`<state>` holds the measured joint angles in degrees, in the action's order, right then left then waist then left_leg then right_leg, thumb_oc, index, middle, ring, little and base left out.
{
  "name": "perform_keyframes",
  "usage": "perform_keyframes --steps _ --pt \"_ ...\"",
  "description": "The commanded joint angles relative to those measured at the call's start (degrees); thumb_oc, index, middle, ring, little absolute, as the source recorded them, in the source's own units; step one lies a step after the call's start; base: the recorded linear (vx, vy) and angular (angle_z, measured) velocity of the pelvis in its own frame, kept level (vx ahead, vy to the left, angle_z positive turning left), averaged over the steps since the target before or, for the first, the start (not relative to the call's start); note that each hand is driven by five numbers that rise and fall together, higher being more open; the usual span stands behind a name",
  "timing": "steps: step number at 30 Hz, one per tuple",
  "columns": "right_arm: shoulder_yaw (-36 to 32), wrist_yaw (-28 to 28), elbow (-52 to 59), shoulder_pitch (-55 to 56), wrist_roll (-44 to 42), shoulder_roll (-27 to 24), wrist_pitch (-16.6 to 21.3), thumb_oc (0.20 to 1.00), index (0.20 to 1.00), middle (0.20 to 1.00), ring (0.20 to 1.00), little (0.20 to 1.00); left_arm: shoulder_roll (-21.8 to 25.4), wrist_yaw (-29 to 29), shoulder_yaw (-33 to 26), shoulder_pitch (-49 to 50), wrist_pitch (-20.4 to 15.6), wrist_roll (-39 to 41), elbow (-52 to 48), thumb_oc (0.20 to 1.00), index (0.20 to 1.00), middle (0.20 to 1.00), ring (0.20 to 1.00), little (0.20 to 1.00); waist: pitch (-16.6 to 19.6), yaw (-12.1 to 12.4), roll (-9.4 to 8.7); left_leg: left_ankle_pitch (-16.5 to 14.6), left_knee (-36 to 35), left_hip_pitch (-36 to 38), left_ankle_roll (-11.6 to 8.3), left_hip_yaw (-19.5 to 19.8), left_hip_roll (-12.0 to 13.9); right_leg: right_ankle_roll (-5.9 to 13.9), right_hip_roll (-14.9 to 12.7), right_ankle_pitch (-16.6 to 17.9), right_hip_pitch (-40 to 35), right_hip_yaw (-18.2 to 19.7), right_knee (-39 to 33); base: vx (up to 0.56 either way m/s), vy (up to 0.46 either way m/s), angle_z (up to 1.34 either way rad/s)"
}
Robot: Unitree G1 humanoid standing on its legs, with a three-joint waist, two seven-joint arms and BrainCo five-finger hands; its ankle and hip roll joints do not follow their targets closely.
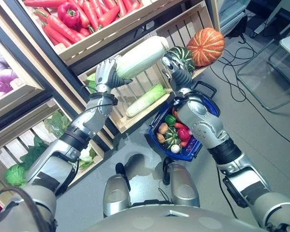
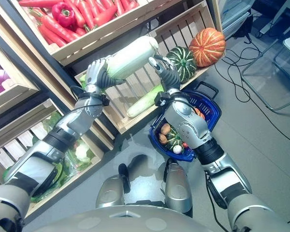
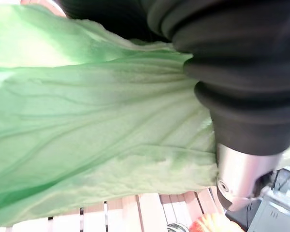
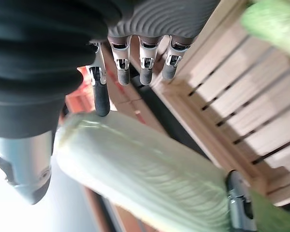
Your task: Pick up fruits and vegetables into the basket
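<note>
Cabbage (image 1: 137,57) sits clamped in my left hand (image 1: 105,73) by its leafy end, long axis running toward my right hand (image 2: 160,65), whose relaxed fingers wait beside its pale tip, above the basket (image 1: 201,145).

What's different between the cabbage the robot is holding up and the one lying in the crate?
The held cabbage is up in the air, gripped at its leafy end by the left hand, while the cabbage in the crate rests on the wooden slats, untouched. The held cabbage looks larger and paler; the crate one looks slimmer and greener. The right hand hovers open by the held cabbage's pale end. Both are long, pale green cabbages lying on a slant.
</note>
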<state>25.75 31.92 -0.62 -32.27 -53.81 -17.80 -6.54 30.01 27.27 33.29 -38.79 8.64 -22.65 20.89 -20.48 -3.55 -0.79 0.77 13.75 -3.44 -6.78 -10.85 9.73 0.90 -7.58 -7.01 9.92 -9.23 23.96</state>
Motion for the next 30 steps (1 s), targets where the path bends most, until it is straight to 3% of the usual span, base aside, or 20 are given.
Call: perform_keyframes --steps 1,7,11,19,24,30 --pt "1.2 0.8 1.6 -2.7 -1.3 5.5 2.0 1.000 1.000 1.000 1.000 1.000 -0.8 3.3 3.8 -7.7 -3.0 -3.8 -9.0 0.200 0.200 0.200 0.200 0.200 0.6 -0.4 -1.54 -9.3 4.2 1.0 3.44 -2.1 -1.7 4.19 -1.8 1.1 -5.7 1.9 -8.3 0.00 0.000 0.00" --pt "1.0 -1.7 2.9 -3.1 4.3 6.2 3.4 1.000 1.000 1.000 1.000 1.000 -3.0 3.6 3.1 -7.0 -1.2 0.6 -9.9 0.200 0.200 0.200 0.200 0.200 0.5 -0.3 -1.50 -9.4 4.0 1.0 3.41 -1.7 -1.9 4.45 -1.9 1.0 -5.7 2.0 -8.4 0.00 0.000 0.00" --pt "0.8 -4.0 5.4 -3.8 11.1 5.6 4.2 1.000 1.000 1.000 1.000 1.000 -4.3 2.8 1.6 -5.7 1.0 8.1 -10.5 0.200 0.200 0.200 0.200 0.200 0.3 -0.2 -1.57 -9.4 4.1 0.8 3.47 -1.6 -2.0 4.57 -1.7 0.9 -5.4 2.1 -8.2 -0.01 0.000 0.00" --pt "-2.4 -4.2 12.7 -3.8 25.6 1.8 3.7 1.000 1.000 1.000 1.000 1.000 -5.1 6.0 -3.6 -2.0 4.6 15.9 -10.2 0.200 0.200 0.200 0.200 0.200 0.3 -0.7 -1.39 -9.5 4.0 1.5 3.76 -1.7 -2.1 4.88 -1.5 0.8 -5.4 2.7 -7.7 0.00 0.000 0.00" --pt "-5.3 -1.0 15.0 -1.8 28.0 -0.8 2.6 1.000 1.000 1.000 1.000 1.000 -4.1 9.3 -7.1 0.2 2.7 17.7 -10.0 0.200 0.200 0.200 0.200 0.200 0.7 -1.2 -1.15 -9.7 3.8 2.1 3.86 -2.0 -2.2 4.97 -1.5 0.7 -5.6 3.0 -7.8 0.01 0.023 -0.03" --pt "-8.3 2.7 14.0 0.3 26.6 -2.0 4.9 1.000 1.000 1.000 1.000 1.000 -3.0 13.4 -10.8 2.1 -0.8 19.4 -10.7 0.200 0.200 0.200 0.200 0.200 0.6 -1.5 -1.11 -9.9 3.9 2.4 4.04 -2.4 -2.1 4.89 -1.5 0.6 -5.6 3.2 -7.4 0.00 0.002 -0.01"
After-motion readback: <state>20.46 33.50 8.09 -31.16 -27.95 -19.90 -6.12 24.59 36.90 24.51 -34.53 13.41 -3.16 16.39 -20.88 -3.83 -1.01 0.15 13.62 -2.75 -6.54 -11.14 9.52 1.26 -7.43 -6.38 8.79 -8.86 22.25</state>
